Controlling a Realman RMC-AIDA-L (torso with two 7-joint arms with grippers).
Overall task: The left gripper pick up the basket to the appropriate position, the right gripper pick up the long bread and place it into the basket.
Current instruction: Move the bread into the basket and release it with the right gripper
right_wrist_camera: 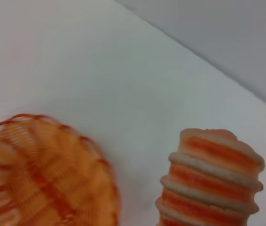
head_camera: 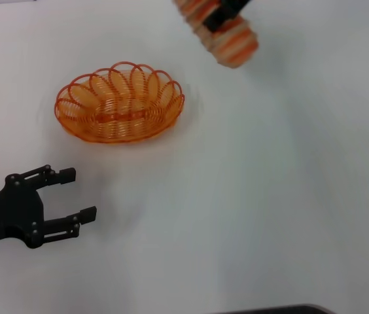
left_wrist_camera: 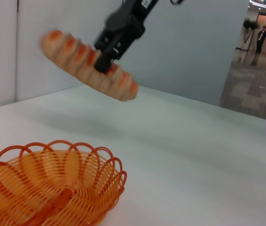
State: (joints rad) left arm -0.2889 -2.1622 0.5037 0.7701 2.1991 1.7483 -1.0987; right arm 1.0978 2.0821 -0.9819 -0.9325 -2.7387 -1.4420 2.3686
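Left gripper (head_camera: 73, 196) sat spread open low on the white table (head_camera: 269, 196), orange basket (head_camera: 119, 103) just past it, right gripper (left_wrist_camera: 105, 60) pinched the long bread (left_wrist_camera: 88, 66) up in the air beyond

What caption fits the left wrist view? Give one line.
Right gripper carries the long bread in the air beyond the empty basket.

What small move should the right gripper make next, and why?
Probably carry the long bread sideways until it hangs over the basket. The right gripper holds it in the air, off to one side, and the basket is empty. The left gripper waits open nearby.
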